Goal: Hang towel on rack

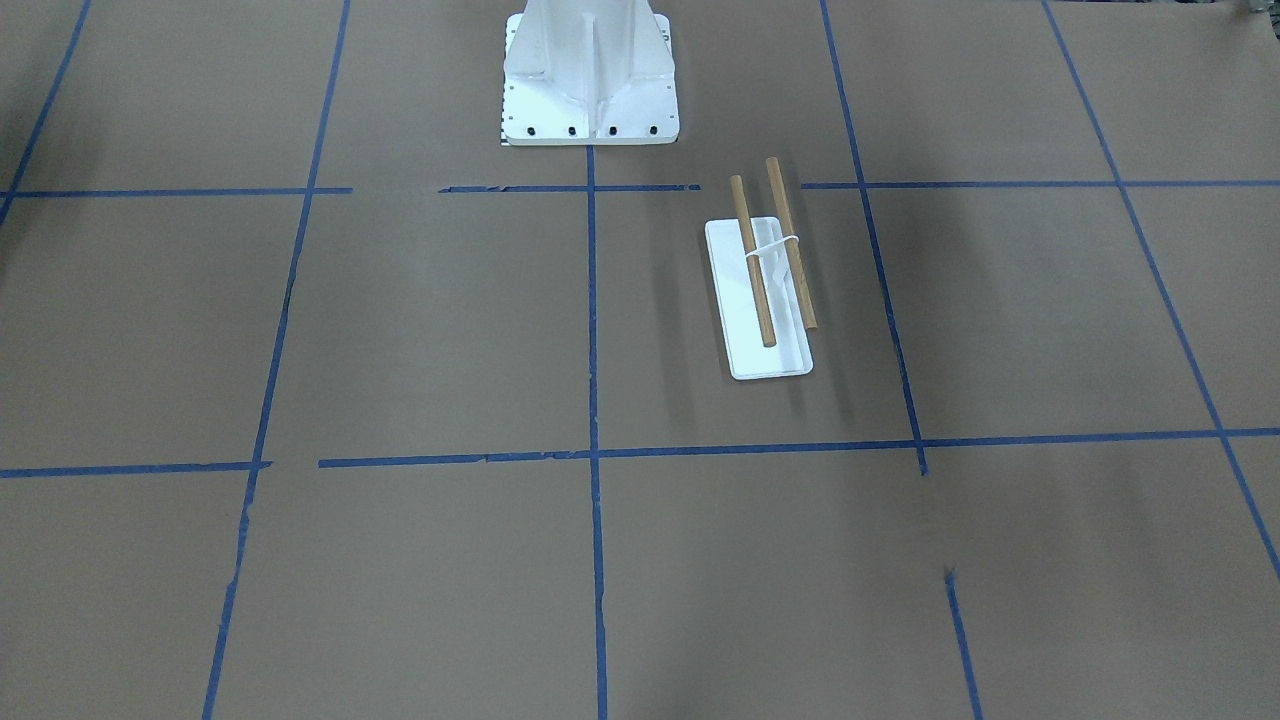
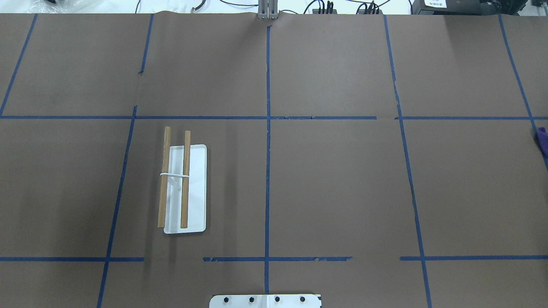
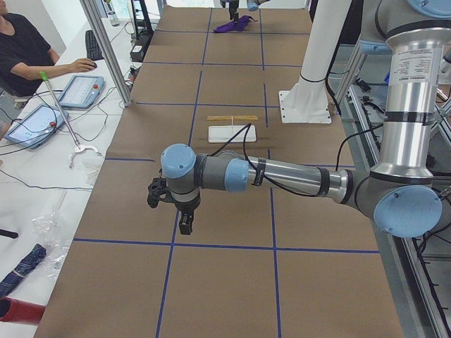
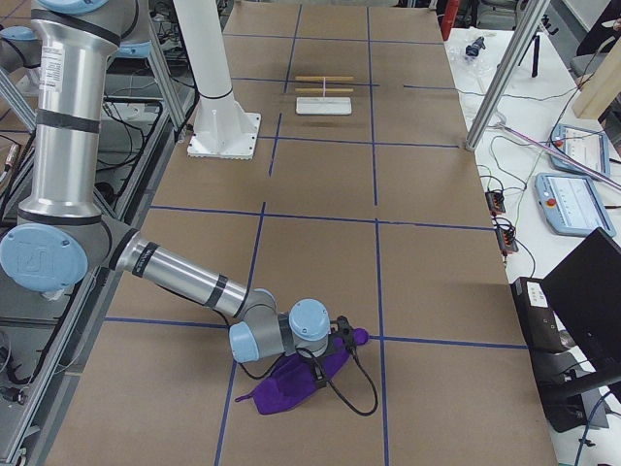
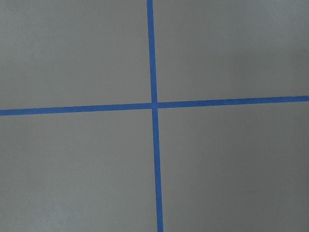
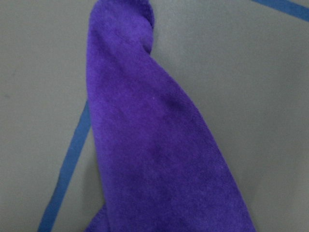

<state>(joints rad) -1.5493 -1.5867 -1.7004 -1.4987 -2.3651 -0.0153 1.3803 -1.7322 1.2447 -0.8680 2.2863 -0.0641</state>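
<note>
The rack [image 1: 760, 300] is a small white base with two wooden rods, standing on the brown table; it also shows in the overhead view [image 2: 186, 188] left of centre. The purple towel [image 4: 291, 381] lies crumpled on the table at the robot's right end; a corner shows at the overhead view's right edge [image 2: 543, 139], and it fills the right wrist view [image 6: 154, 145]. My right gripper [image 4: 328, 364] is down at the towel; I cannot tell whether it is open or shut. My left gripper [image 3: 184, 224] hangs above bare table far from the rack; I cannot tell its state.
The large white pedestal [image 1: 590, 90] with bolt holes stands at the robot's side of the table. Blue tape lines [image 5: 154, 105] cross the brown cover. An operator [image 3: 28, 56] with tablets sits beside the table. A laptop [image 4: 582, 301] stands on the side bench.
</note>
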